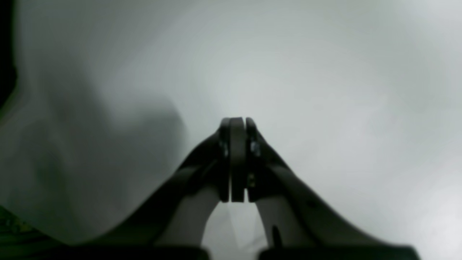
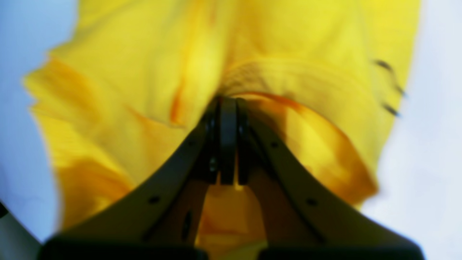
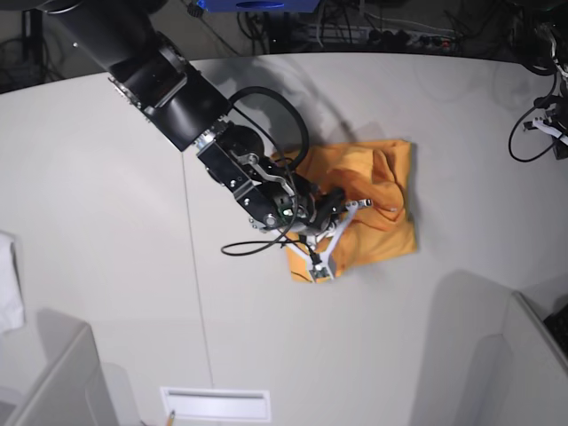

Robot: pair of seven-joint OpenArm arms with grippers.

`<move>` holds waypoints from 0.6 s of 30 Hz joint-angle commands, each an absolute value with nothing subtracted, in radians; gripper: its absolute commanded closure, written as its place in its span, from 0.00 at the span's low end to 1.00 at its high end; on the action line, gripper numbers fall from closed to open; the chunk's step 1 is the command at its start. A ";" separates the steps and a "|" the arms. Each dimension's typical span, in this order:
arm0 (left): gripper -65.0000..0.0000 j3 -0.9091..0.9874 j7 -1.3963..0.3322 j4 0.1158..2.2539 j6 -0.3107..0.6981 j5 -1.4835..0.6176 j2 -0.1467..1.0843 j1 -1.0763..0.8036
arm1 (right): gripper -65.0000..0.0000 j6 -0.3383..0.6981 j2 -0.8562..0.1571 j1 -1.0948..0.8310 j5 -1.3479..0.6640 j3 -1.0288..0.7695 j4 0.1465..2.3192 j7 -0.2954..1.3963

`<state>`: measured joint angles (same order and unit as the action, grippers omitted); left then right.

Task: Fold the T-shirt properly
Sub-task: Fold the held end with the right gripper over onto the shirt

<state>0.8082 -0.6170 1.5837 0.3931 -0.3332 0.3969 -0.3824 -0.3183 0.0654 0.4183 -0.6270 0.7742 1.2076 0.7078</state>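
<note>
The orange T-shirt (image 3: 382,200) lies bunched and partly folded on the pale table (image 3: 106,177), right of centre in the base view. My right gripper (image 3: 327,256) sits over its lower left corner, at the end of the black arm coming from the upper left. In the right wrist view the jaws (image 2: 228,101) are pressed together with yellow-orange cloth (image 2: 137,72) gathered at the tip; small dark print marks (image 2: 389,86) show at the right. My left gripper (image 1: 236,121) is shut and empty above bare grey table, and shows partly at the right edge of the base view.
A small white cloth (image 3: 9,288) lies at the table's left edge. Black cables (image 3: 537,120) hang at the right edge. A white slotted plate (image 3: 213,404) sits at the front. Pale grey panels (image 3: 484,351) rise at the lower right and lower left.
</note>
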 commanded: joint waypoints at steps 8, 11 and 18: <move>1.00 0.811 -0.599 1.598 0.386 -0.338 0.418 -0.374 | 1.00 -0.315 0.150 0.524 -0.638 0.898 1.222 0.687; 1.00 0.814 -0.599 1.598 0.386 -0.338 0.418 -0.372 | 1.00 -0.315 0.157 0.527 -0.641 0.915 1.222 0.634; 1.00 0.809 -0.596 1.592 0.386 -0.340 0.420 -0.371 | 1.00 -0.314 0.157 0.572 -0.731 1.084 1.224 0.470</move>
<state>0.8021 -0.6174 1.5806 0.3927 -0.3332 0.3973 -0.3721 -0.3183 0.1379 0.5354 -0.7502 1.0950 1.2057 0.4942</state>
